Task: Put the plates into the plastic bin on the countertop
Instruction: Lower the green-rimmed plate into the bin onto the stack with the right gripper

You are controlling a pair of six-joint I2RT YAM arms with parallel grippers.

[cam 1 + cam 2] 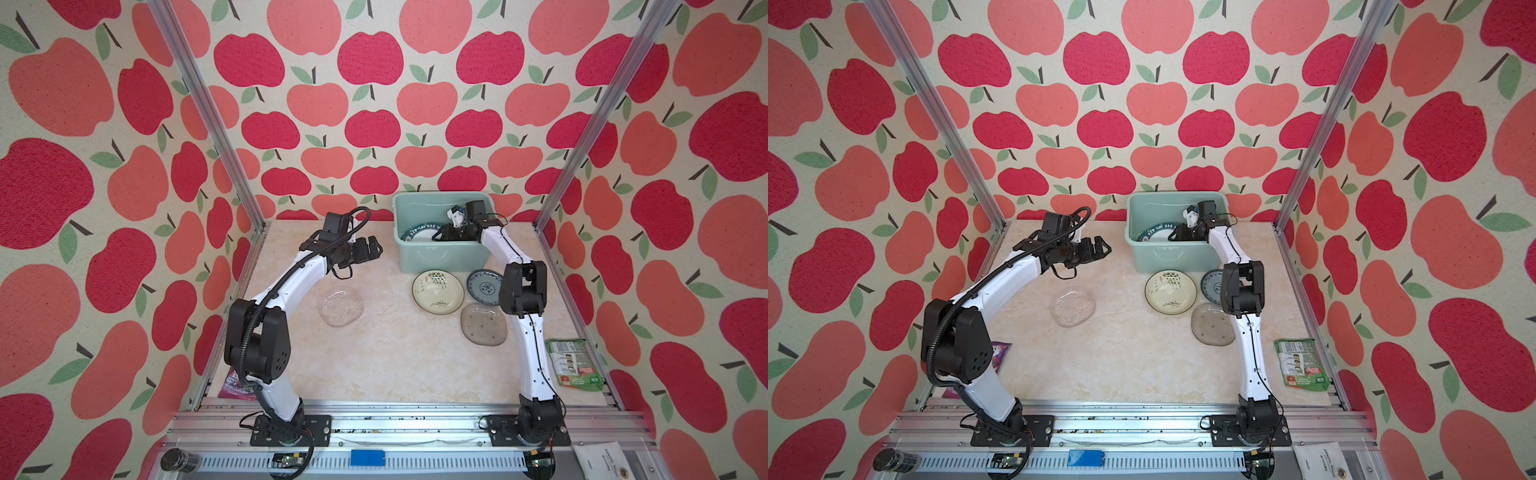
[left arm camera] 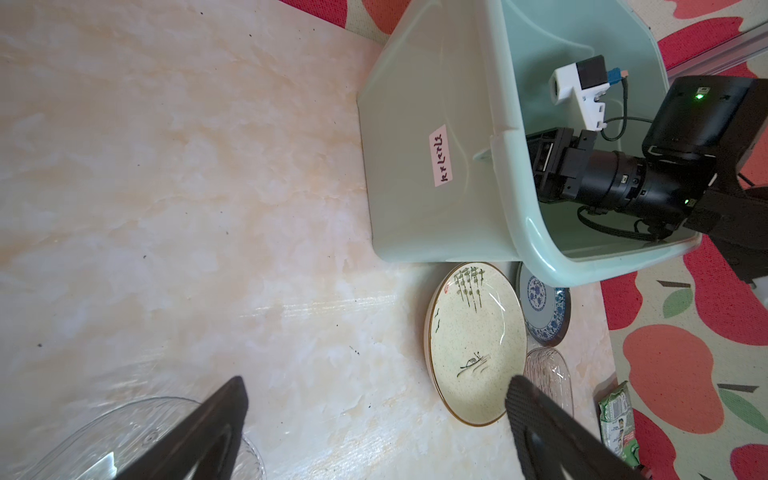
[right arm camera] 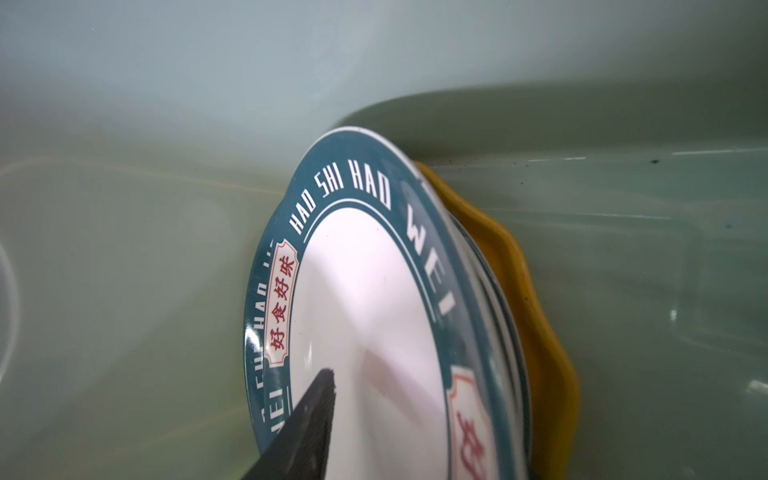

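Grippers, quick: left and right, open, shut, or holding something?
Left gripper: open, holding nothing.
Right gripper: inside the plastic bin, over the lettered plate; partly open.

plastic bin [image 1: 440,257]: smooth satin plastic. lettered-rim plate [image 3: 365,311]: glossy glaze. countertop [image 1: 386,361]: polished marble-look. clear plate [image 1: 340,306]: textured glass. walls [image 1: 374,95]: matt woven cloth.
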